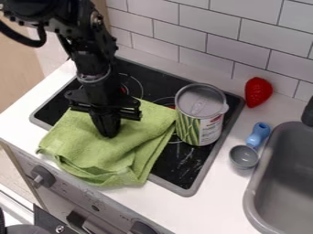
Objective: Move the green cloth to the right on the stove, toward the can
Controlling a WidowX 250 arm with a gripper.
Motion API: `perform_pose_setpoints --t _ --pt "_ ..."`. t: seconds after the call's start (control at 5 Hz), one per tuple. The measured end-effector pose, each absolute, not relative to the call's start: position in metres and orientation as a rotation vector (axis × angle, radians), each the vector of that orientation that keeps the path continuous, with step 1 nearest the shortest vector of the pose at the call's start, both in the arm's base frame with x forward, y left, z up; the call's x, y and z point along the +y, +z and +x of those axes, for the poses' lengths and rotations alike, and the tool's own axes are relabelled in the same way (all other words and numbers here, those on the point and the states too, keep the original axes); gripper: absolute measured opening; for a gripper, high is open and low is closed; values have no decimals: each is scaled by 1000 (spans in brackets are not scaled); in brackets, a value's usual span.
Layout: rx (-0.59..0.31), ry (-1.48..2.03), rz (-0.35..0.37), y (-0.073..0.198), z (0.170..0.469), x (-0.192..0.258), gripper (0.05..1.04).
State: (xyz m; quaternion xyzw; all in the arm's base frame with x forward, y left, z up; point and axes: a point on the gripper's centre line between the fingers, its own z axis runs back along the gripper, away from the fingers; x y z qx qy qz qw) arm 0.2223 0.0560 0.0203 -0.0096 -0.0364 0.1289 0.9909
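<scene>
The gripper [107, 125] is being held narrow at the green cloth [101, 153], left of centre; whether fabric is being pinched cannot be told. The loosely folded cloth is being supported mostly by the black stove [177, 165]. Beside it, the can [200, 125] is being held upright by its flat base. The arm [94, 59] is being angled steeply downward from the upper left.

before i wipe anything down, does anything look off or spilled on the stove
The green towel lies rumpled across the cooktop, under the gripper, an odd spot for cloth. Pale streaks mark the surface near the can; they could be smears, scratches or reflections.
</scene>
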Motion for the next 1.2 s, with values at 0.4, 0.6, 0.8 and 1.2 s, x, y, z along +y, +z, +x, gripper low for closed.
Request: perform_pose_setpoints --t 0.4,0.6,0.8,1.2 --pt "-73 293 -28 26 224 68 198" --pt "-96 322 -35 32 229 80 432" --pt "-104 345 -42 38 231 89 728" --pt "-95 410 -111 72 231 99 997"
